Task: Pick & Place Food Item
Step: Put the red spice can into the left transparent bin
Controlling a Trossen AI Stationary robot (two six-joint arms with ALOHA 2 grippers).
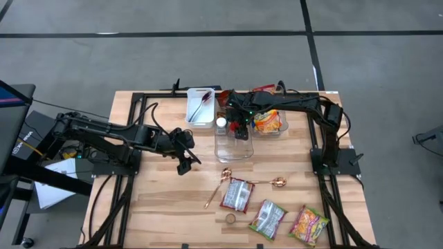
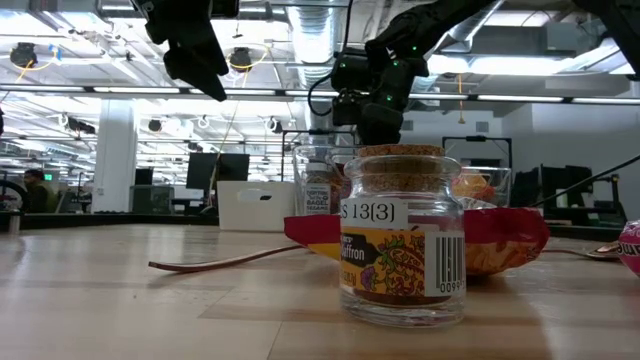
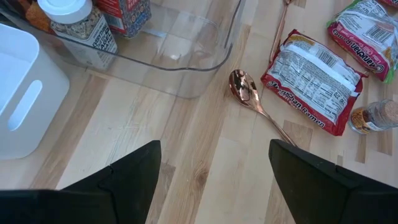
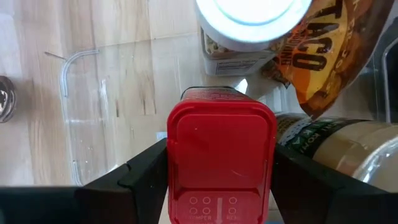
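A red-lidded container [image 4: 221,155] sits upright between the fingers of my right gripper [image 1: 240,131], over the far end of the clear bin [image 1: 234,153]. Beside it in the bin are a white-lidded spice jar [image 4: 252,12], a taco seasoning packet [image 4: 317,56] and a glass jar [image 4: 348,146]. My left gripper [image 1: 185,162] hangs open above bare table left of the bin, holding nothing. Three noodle packs [image 1: 237,194] [image 1: 268,217] [image 1: 309,225] lie flat near the front edge. My right gripper pinches the red-lidded container between its two fingers, on two opposite sides of the red lid [image 4: 177,155]. The fingers come from above, pointing steeply down. The container stays upright inside the bin; whether its base rests on the bin's floor cannot be told.
A white tray [image 1: 201,105] with a utensil stands at the back, left of the bin. A second clear container holding a snack bag [image 1: 268,122] stands right of it. Two copper spoons [image 1: 220,185] [image 1: 266,182] and a small cork-topped saffron jar [image 2: 402,240] lie among the packs.
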